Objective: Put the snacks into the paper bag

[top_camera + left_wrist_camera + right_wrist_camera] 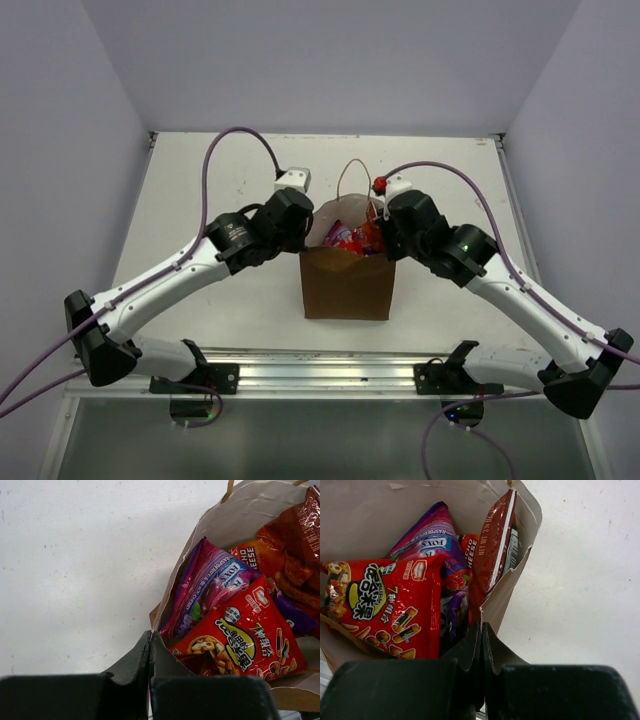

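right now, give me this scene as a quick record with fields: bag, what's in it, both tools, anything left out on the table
paper bag: upright, mouth open, mid table
inside: purple Fox's packet, red packet with Chinese print, orange nacho cheese packet, dark red packet
left tool: shut on the bag's left rim
right tool: shut on the bag's right rim
snacks outside bag: none visible in the top view

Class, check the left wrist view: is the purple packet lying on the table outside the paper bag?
No, the purple packet sits inside the paper bag, next to a red packet.
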`<state>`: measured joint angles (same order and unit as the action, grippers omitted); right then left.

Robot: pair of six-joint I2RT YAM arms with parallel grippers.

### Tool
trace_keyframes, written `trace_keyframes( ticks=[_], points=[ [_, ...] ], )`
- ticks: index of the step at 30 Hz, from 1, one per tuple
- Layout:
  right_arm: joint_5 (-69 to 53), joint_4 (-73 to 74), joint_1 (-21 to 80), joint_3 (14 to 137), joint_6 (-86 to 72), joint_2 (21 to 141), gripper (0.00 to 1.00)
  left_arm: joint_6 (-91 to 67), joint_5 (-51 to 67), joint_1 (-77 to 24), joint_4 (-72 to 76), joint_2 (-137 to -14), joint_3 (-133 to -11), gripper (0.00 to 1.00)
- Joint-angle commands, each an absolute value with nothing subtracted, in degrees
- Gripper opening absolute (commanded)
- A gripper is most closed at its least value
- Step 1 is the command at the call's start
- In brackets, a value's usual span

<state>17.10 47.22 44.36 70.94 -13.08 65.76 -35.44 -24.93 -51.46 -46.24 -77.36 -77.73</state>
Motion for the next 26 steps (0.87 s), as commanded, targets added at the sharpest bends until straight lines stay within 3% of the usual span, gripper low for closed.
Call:
trace_keyframes(
  ticks=[1, 2, 3, 5, 6, 7, 13, 16, 21, 24, 26],
  points=[
    [15.56, 43.95, 44.82, 68.12, -15.20, 63.90, 0.00, -37.53, -28.92, -51.42, -45.35, -72.52, -76.82, 0.00],
    [15.99, 43.95, 44.82, 68.12, -15.21, 63.46, 0.00, -37.53, -28.74, -51.50, -45.26, -72.25, -76.64, 0.00],
    [16.43, 44.12, 44.91, 68.90, -15.12, 63.28, 0.05, -37.44, -28.57, -51.59, -44.65, -71.90, -76.55, 0.16],
    [18.27, 45.43, 44.91, 70.65, -14.51, 63.19, 0.22, -37.18, -28.83, -52.03, -43.69, -70.67, -76.38, 0.52],
    [18.98, 47.44, 44.91, 73.45, -14.24, 63.45, 0.32, -36.74, -29.18, -52.64, -42.64, -70.23, -76.55, 0.84],
    [19.59, 48.77, 44.91, 75.39, -13.37, 63.72, 0.52, -36.30, -29.79, -52.99, -42.10, -69.53, -77.60, 1.00],
    [29.60, 59.93, 44.91, 95.08, -11.87, 66.97, 0.74, -32.61, -38.20, -54.67, -44.64, -72.68, -96.21, 1.00],
    [34.97, 61.70, 44.91, 100.28, -10.73, 67.06, 0.76, -28.49, -42.26, -54.67, -44.48, -74.44, -103.52, 1.00],
    [40.16, 62.31, 44.91, 101.07, -10.37, 66.18, 0.79, -24.43, -43.59, -54.58, -41.92, -75.32, -104.85, 1.00],
    [41.65, 63.89, 44.91, 100.90, -10.98, 67.41, 0.73, -24.52, -41.49, -53.44, -41.31, -76.11, -104.42, 1.00],
    [43.32, 64.33, 44.91, 100.63, -10.90, 68.81, 0.74, -24.35, -35.62, -49.60, -39.21, -76.20, -103.89, 1.00]
  ],
)
